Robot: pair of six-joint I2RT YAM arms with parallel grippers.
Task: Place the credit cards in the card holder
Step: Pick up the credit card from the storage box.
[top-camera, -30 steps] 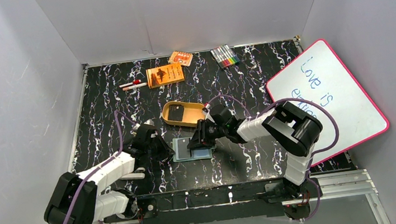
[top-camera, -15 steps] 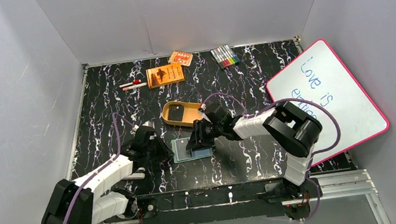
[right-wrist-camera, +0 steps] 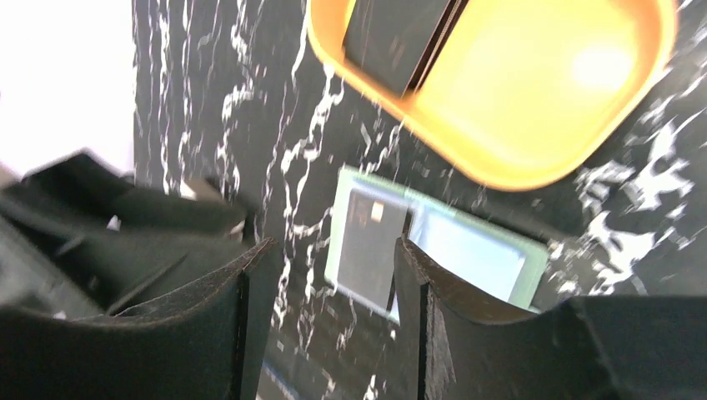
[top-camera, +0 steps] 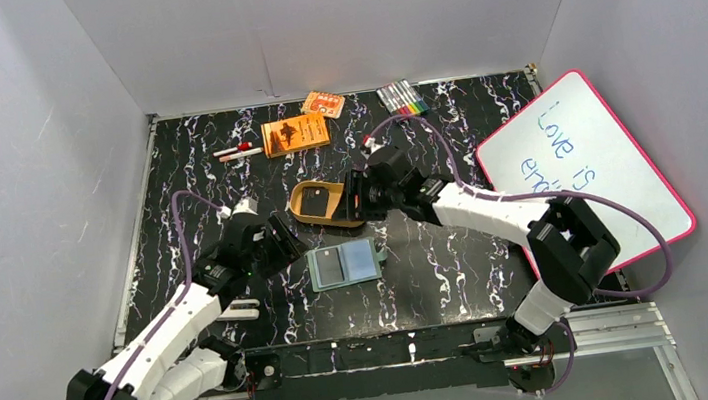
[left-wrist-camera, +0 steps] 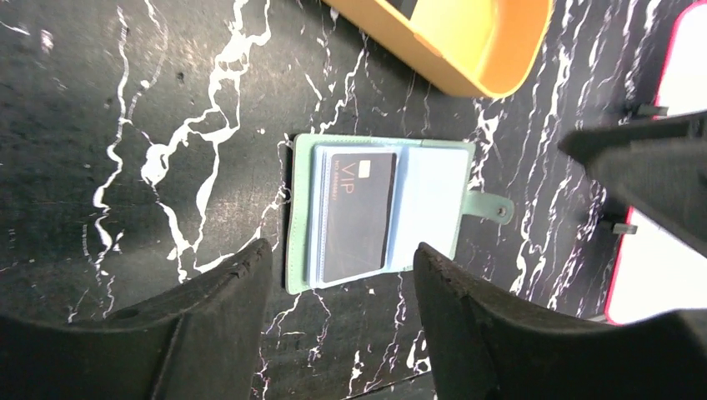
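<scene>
A black VIP card (left-wrist-camera: 357, 215) is seen sleeved in the open card holder (left-wrist-camera: 432, 204), between the parted, empty fingers of the left gripper (left-wrist-camera: 342, 250). In the yellow tray (right-wrist-camera: 534, 92) beyond the right gripper (right-wrist-camera: 333, 246), likewise parted and empty, black cards (right-wrist-camera: 400, 33) are held.

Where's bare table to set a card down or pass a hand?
Free: the table between the card holder and the whiteboard; also the left strip in front of the pens. Crowded: around the yellow tray, with the left gripper and right gripper close.
</scene>
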